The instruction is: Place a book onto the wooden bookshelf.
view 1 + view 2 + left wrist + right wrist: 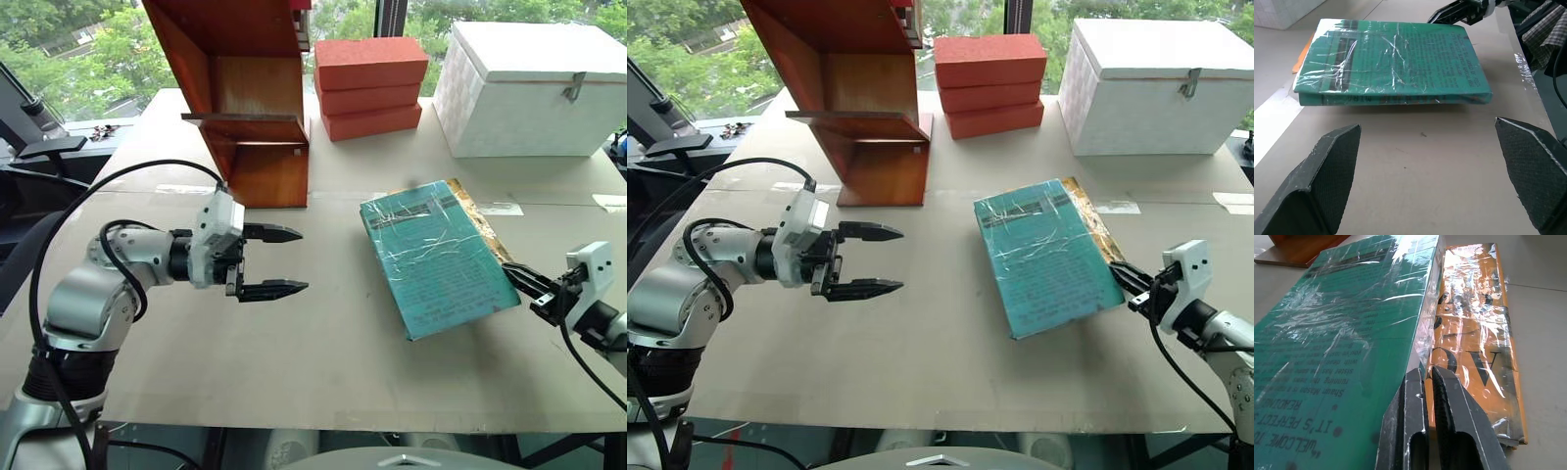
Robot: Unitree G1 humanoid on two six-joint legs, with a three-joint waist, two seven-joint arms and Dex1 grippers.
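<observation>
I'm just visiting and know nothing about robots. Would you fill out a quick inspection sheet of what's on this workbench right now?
Surface: pale table, bits of tape on it.
Job's things: teal book in plastic wrap, lying partly on a yellow-brown book; wooden bookshelf standing at the back.
Clutter: stacked orange-red blocks; white lidded box.
End effectors: left end effector open, pointing at the teal book, apart from it; right end effector shut, at the teal book's edge.
Cables: black cable looping over the left arm.
Surroundings: windows, green trees outside.
</observation>
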